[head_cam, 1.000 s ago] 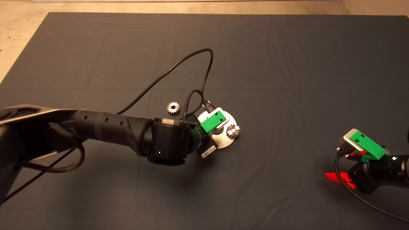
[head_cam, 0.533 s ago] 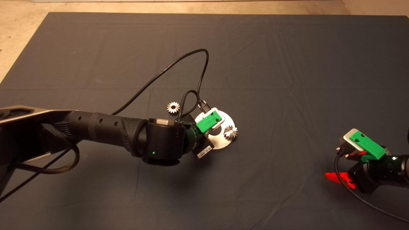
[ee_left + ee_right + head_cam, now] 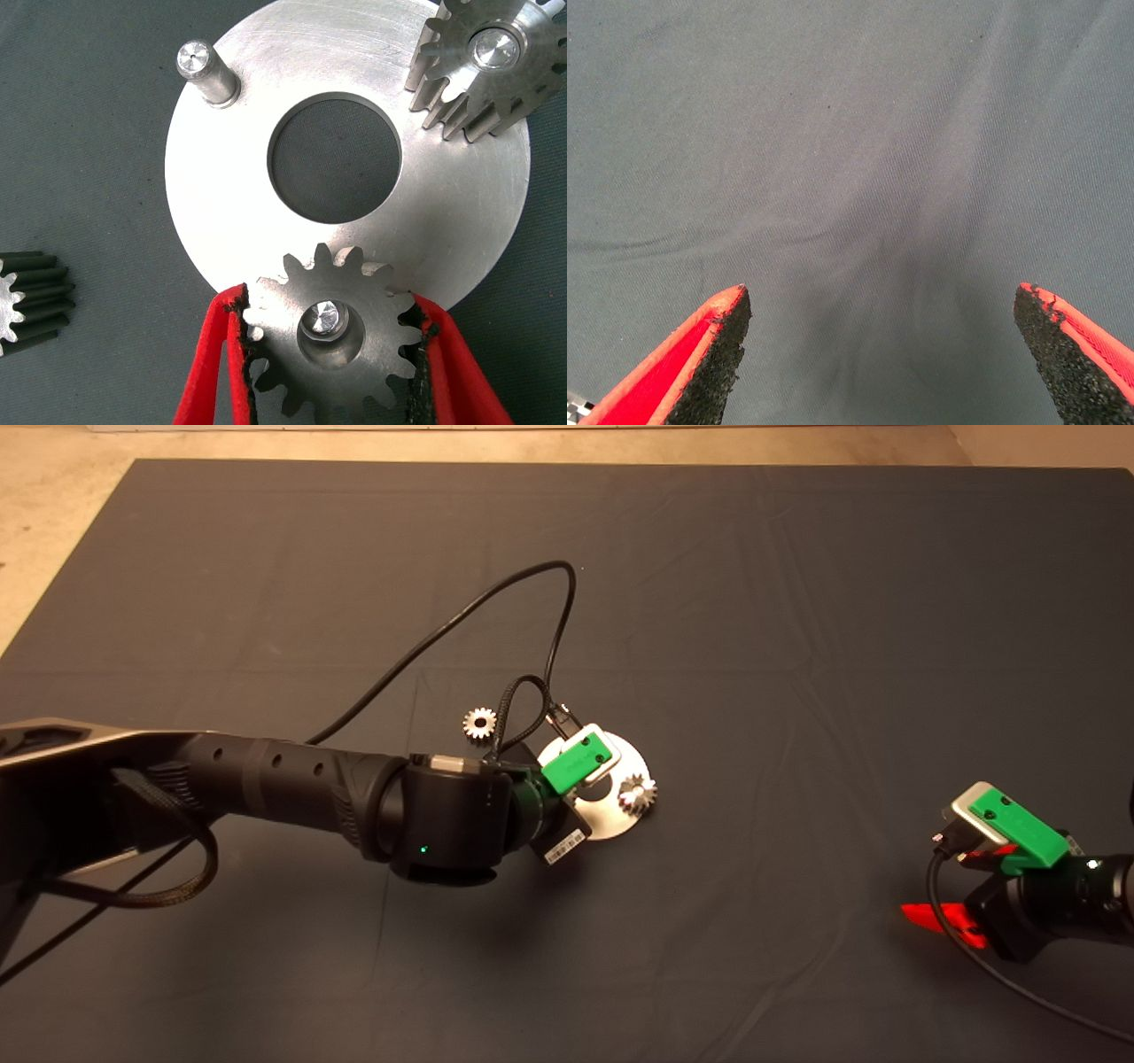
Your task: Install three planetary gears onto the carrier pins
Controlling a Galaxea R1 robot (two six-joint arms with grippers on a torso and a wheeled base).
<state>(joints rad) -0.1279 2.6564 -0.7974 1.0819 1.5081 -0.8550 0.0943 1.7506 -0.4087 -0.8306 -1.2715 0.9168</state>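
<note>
The round silver plate with a large centre hole lies mid-mat, also in the head view. One carrier pin stands bare. A planetary gear sits on a second pin, also seen in the head view. My left gripper is shut on a second gear, which sits over the third pin at the plate's edge. The third gear lies loose on the mat beside the plate, behind the left wrist in the head view. My right gripper is open and empty, parked at the mat's right edge.
The left arm's black cable loops over the mat behind the plate. The dark mat stretches flat around the plate. Bare floor shows past its far-left corner.
My left gripper has shifted slightly left over the plate's near side, and the plate with its mounted gear has shifted slightly left with it. The right arm has not moved.
</note>
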